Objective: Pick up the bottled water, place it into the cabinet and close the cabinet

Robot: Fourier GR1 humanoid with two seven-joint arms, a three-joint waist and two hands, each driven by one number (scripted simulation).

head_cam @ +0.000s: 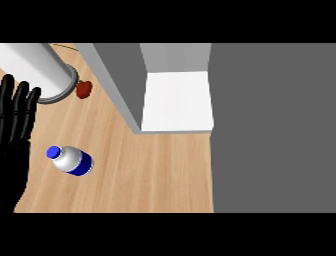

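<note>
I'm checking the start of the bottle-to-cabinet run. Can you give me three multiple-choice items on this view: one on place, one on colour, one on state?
1. Where is the bottled water?
A. On the wooden counter
B. Inside the cabinet
C. In the left hand

2. What colour is the bottle's cap?
A. Red
B. Blue
C. Green

3. How is the left hand?
A. Curled round the bottle
B. Shut, holding nothing
C. Open, fingers straight

Answers:
1 A: it sits on the wood, in front of the cabinet.
2 B: the cap is blue.
3 C: the fingers point up, apart from the bottle.
</note>
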